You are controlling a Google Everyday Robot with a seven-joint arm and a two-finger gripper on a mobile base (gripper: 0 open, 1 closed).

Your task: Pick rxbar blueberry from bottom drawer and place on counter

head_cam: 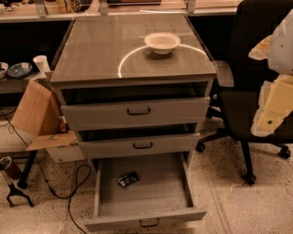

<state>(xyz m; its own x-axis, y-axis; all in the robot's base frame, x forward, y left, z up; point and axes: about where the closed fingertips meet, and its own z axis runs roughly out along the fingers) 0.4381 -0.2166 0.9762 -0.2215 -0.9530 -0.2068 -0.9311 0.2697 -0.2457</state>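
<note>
The rxbar blueberry [127, 179], a small dark crinkly bar, lies flat on the floor of the bottom drawer [146, 220], left of its middle. That drawer is pulled far out. The counter [100, 50] above is grey-brown and glossy with a pale arc, and a white bowl [162, 42] stands on it. My gripper [273, 105] and its pale arm show at the right edge, beside the cabinet at about the height of the upper drawers. It is far from the bar and holds nothing that I can see.
The two upper drawers [137, 112] stand slightly out. A black office chair [247, 105] is at the right, behind my arm. An open cardboard box [39, 114] and a black cable [68, 192] are at the left. A tan workbench [137, 7] runs behind.
</note>
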